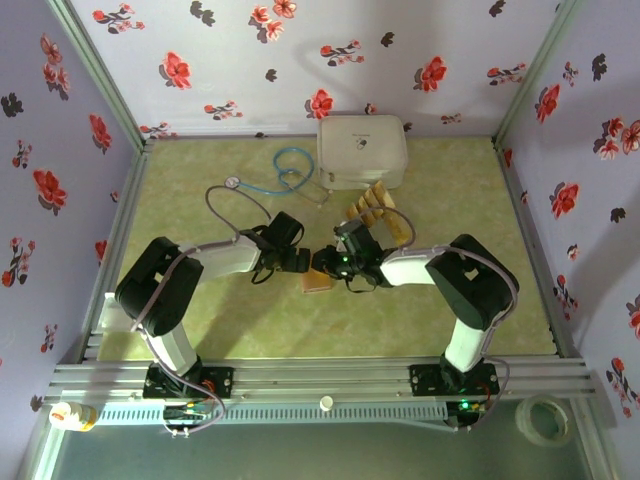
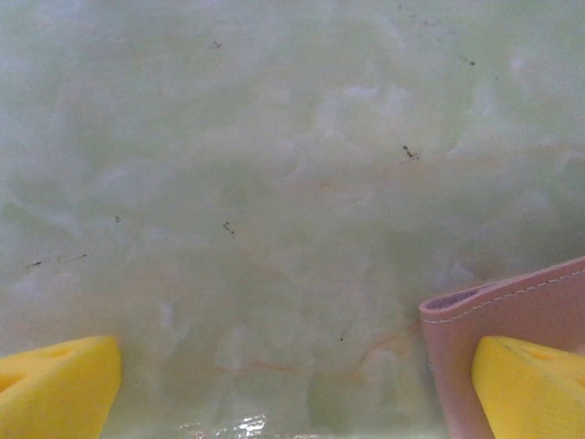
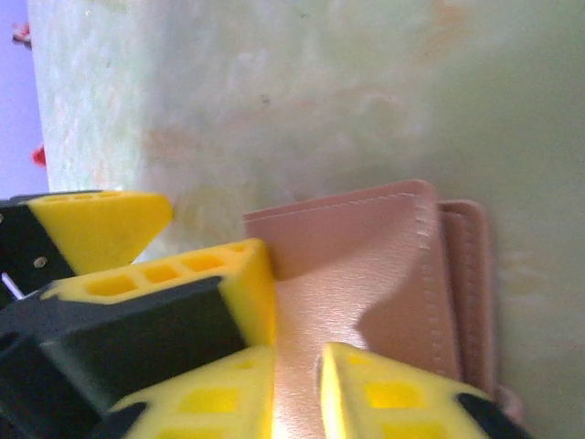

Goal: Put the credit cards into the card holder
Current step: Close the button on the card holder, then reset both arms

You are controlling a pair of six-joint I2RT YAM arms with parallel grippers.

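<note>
Card holder (image 3: 366,265) folded shut; right gripper (image 3: 297,389) narrow, opening over it. Left gripper (image 2: 292,384) wide. Credit cards (image 1: 378,208) lie beside white case (image 1: 362,150).

White case (image 1: 362,150) (rounded, at the back), blue stethoscope (image 1: 278,165) beside it, tape roll (image 1: 525,422)

Fine leather-look grain on the card holder (image 3: 366,274) right at the right claw (image 3: 297,366): a lightly pebbled skin, soft satin sheen, a neat row of pale stitching along its edge. That claw's fingers (image 3: 402,402) are matt yellow plastic moulded with square pockets, backed by black plastic with a dull shine. Under the left claw (image 2: 294,352) the table (image 2: 274,183) looks smooth, pale green and marbled, with a wet-looking glint just below the tips. Its pads (image 2: 55,389) are matt yellow too, faintly grainy.
</note>
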